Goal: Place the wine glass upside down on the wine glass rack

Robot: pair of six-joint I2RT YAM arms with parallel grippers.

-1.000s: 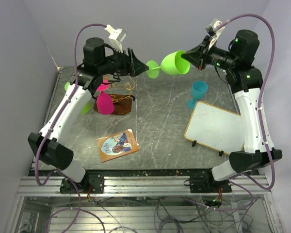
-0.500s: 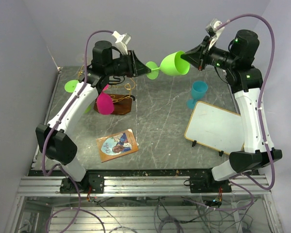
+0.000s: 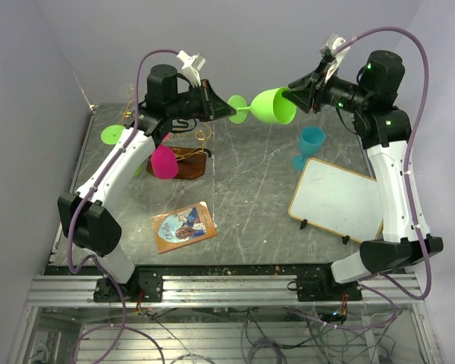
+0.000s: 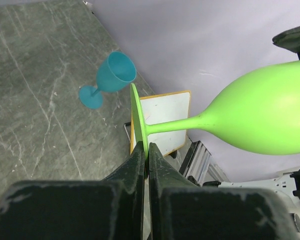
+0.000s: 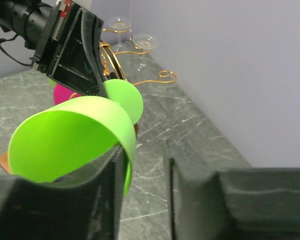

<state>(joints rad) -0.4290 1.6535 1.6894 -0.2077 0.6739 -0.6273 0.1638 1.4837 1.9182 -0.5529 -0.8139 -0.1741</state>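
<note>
A lime green wine glass (image 3: 271, 105) lies on its side in the air above the back of the table, foot to the left. My left gripper (image 3: 229, 108) is shut on the rim of its foot (image 4: 139, 120), and the bowl (image 4: 270, 120) stretches away to the right. My right gripper (image 3: 292, 92) stands open at the bowl's mouth (image 5: 70, 135): one finger (image 5: 107, 190) is inside the rim, the other stands apart outside. The wine glass rack (image 3: 191, 158), gold wire on a dark wooden base, stands below the left arm with a pink glass (image 3: 164, 161) hanging upside down on it.
A teal glass (image 3: 311, 142) stands upright at the back right, next to a white board (image 3: 337, 199) with a yellow edge. A picture card (image 3: 183, 226) lies at the front centre. A green foot disc (image 3: 112, 135) shows left of the rack. Grey walls close the back and sides.
My left gripper moved right and shut on the green glass's foot. My right gripper, shut on the bowl's rim before, has opened its jaws.
</note>
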